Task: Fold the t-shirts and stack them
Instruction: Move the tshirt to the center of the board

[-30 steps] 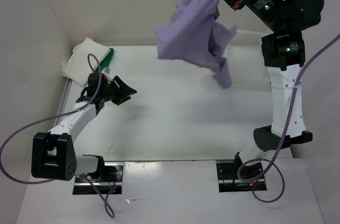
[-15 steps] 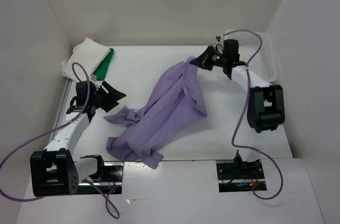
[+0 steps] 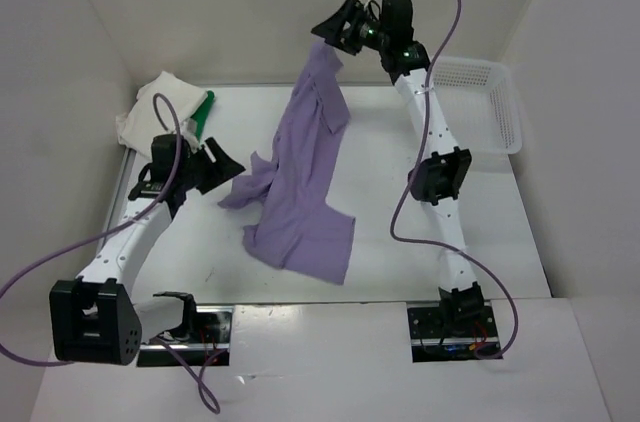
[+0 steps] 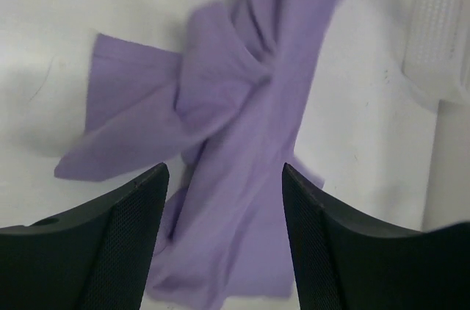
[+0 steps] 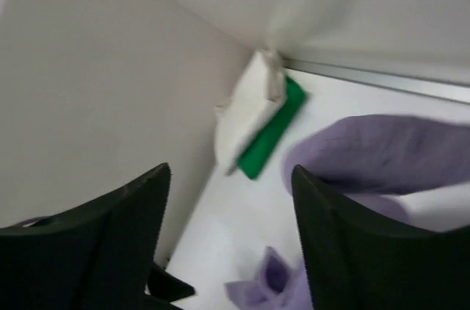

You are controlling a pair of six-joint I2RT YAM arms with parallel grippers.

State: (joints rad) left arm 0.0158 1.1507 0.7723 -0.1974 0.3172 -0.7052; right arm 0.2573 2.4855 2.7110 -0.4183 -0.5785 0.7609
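As seen from above, light purple t-shirt: strung lengthwise over mid tabletop, crumpled, top end high just under right claw.
Right claw: up by far wall, fingers spread, nothing between.
Left claw: spread, empty, beside purple sleeve.
White-cream t-shirt, green t-shirt: together, far left corner.
Basket: far right corner.

A light purple t-shirt lies crumpled across a white table, its far end lifted just beneath the raised right gripper, whose jaws are spread. The left gripper, jaws apart, sits beside the shirt's left edge. A white t-shirt and a green t-shirt lie far left.
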